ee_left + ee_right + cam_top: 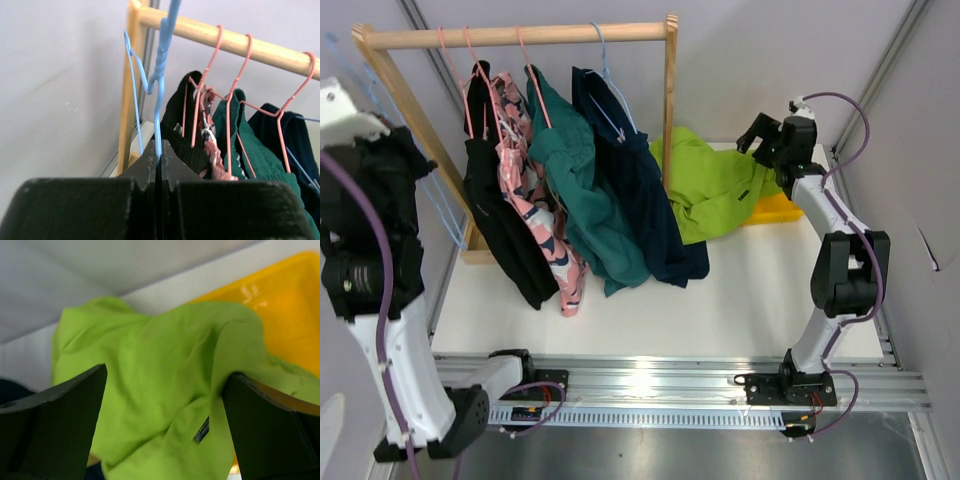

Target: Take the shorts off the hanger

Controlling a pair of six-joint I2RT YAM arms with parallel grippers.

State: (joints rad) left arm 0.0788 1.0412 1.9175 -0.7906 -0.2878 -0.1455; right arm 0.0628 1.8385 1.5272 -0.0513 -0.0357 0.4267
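L gripper (159,150) clenched on blue hanger (159,95); pink hangers (229,107) crowd its right. R gripper (165,377) released, wide over green shorts (145,335) draped across bin (285,305) rim.

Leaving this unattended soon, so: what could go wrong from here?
The lime-green shorts hang only partly over the yellow bin below the open right gripper; they might slide off. The shut left gripper pinches a thin blue hanger wire, which could swivel or snag the pink hangers nearby.
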